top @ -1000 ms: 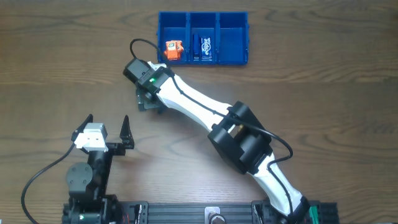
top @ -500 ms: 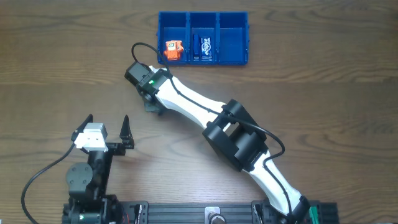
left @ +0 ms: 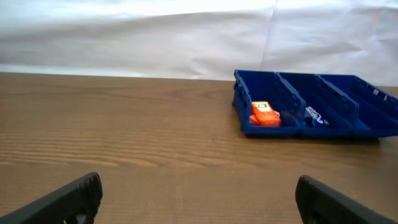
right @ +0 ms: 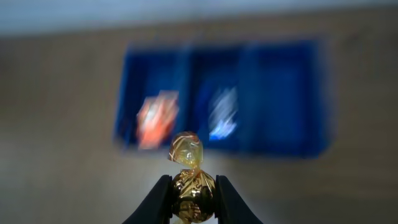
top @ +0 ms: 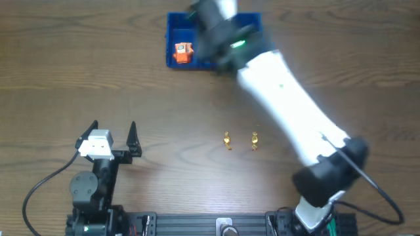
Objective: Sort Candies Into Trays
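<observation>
The blue three-compartment tray (top: 172, 26) stands at the far middle of the table. An orange candy (top: 182, 52) lies in its left compartment, and a blue candy (left: 314, 115) in the middle one. My right gripper (right: 193, 194) is shut on a gold foil candy (right: 186, 150), held high in front of the tray (right: 280, 99). The raised right arm (top: 275, 85) covers much of the tray from above. Two gold candies (top: 227, 139) (top: 254, 139) lie on the wood at mid table. My left gripper (top: 113, 134) stands open near the front left, holding nothing.
The tray's right compartment (left: 373, 106) looks bare in the left wrist view. A white backdrop (left: 186, 37) rises behind the table's far edge. Bare wood lies between the left gripper and the tray.
My right arm has lifted off the table left of centre and swung up toward the tray with a gold candy. Two gold candies now show at mid table. The left arm is still.
</observation>
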`<state>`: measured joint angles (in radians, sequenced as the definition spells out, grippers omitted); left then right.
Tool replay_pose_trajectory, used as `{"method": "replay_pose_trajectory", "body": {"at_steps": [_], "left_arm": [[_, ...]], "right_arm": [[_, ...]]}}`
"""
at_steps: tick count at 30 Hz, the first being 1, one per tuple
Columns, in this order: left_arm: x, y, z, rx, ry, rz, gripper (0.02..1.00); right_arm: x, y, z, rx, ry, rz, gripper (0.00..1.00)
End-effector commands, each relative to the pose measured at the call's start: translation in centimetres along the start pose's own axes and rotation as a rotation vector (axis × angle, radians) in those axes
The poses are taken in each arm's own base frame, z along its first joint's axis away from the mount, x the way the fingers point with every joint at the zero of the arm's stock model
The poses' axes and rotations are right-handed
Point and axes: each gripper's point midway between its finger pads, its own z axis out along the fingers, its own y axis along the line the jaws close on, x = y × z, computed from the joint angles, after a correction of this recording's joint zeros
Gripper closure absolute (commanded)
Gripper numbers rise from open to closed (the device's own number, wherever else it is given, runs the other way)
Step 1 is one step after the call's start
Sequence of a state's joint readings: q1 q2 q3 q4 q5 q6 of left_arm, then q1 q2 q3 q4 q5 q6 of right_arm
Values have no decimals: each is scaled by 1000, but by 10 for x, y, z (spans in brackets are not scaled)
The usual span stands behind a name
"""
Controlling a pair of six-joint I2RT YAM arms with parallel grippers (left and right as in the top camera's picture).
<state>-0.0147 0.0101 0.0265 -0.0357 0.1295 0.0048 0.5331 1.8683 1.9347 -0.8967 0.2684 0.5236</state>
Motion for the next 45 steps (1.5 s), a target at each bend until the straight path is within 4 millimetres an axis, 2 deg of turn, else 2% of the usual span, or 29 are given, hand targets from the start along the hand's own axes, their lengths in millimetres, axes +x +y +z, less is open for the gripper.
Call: {"method": "replay_pose_trajectory", "body": {"at_steps": [1,3,7,11,12,13,17,20,21,23,24,25,26,27,28,29,30,32,36,43,45], "left_arm": [[16,-1,1,14,45,6,20],[16,-1,1,14,45,6,20],[16,-1,1,14,45,6,20],[16,-1,1,14,45,6,20],[16,-1,1,14,45,6,20],[16,-1,1,14,45,6,23],[16,-1,1,14,45,6,20],[16,-1,1,14,45,6,20],[16,-1,1,14,45,6,20],[16,-1,1,14,45,6,20],[16,-1,1,14,45,6,20],[16,-1,1,13,45,6,20],[16,-1,1,14,45,6,20],[16,-1,1,14,45,6,20],[16,-1,1,13,45,6,20],[16,-1,1,14,45,6,20],[16,-1,1,14,45,6,20],[16,-1,1,14,45,6,20],[16,-1,1,14,45,6,23],[16,-1,1,14,45,6,20],[16,-1,1,14,45,6,23]], "right_arm": [[9,-70,81,168,77,-43,851],[26,-79,115,184,132,-38,851],[41,-90,144,192,179,-18,851],[40,-98,147,201,178,-7,818],[40,-99,150,200,173,-8,709],[39,-99,151,198,166,-7,647],[35,-93,156,160,143,-24,483],[38,-79,140,135,119,-42,411],[44,-73,125,112,101,-51,391],[64,-64,99,58,103,-56,369],[94,-56,69,2,134,-49,364],[122,-53,50,-17,172,-34,362],[135,-52,43,-23,193,-34,362],[169,-47,30,-36,252,-23,364],[200,-40,22,-54,315,-27,364],[220,-36,20,-60,360,-25,364],[254,-32,17,-70,436,-34,367],[284,-36,15,-42,493,-38,371],[322,-57,17,31,573,-20,378],[340,-58,42,72,593,-9,386],[339,-58,45,79,583,-4,391]]}}
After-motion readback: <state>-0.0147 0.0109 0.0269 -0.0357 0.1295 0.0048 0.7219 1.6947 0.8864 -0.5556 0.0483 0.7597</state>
